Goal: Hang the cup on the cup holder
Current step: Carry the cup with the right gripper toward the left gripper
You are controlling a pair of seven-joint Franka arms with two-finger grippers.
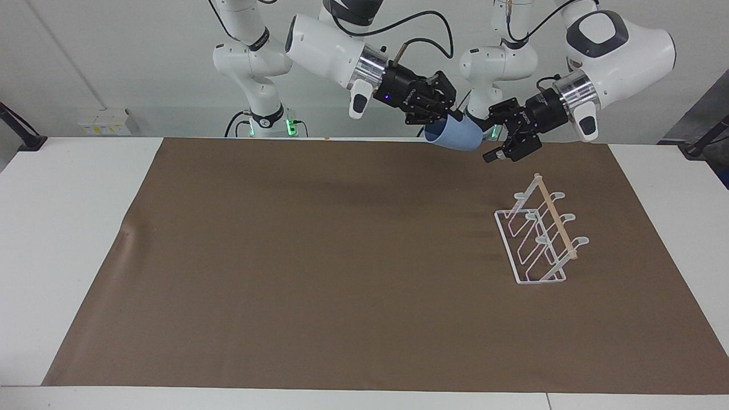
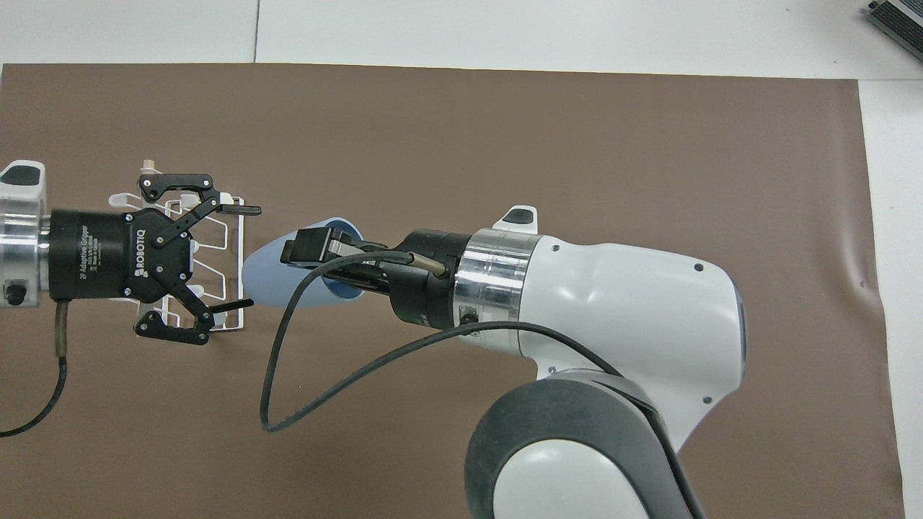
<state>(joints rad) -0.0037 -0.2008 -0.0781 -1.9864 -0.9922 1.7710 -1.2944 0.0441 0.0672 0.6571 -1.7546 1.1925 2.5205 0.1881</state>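
Observation:
My right gripper is shut on the rim of the light blue cup, one finger inside it, and holds it tilted on its side high above the mat. In the overhead view the right gripper points the cup base-first at my left gripper. My left gripper is open in the air, and the cup's narrow base sits at the mouth of its spread fingers. The white wire cup holder with its wooden rod stands on the mat below the left gripper, partly covered by it in the overhead view.
A brown mat covers most of the white table. A dark device lies at the table's corner farthest from the robots, toward the right arm's end.

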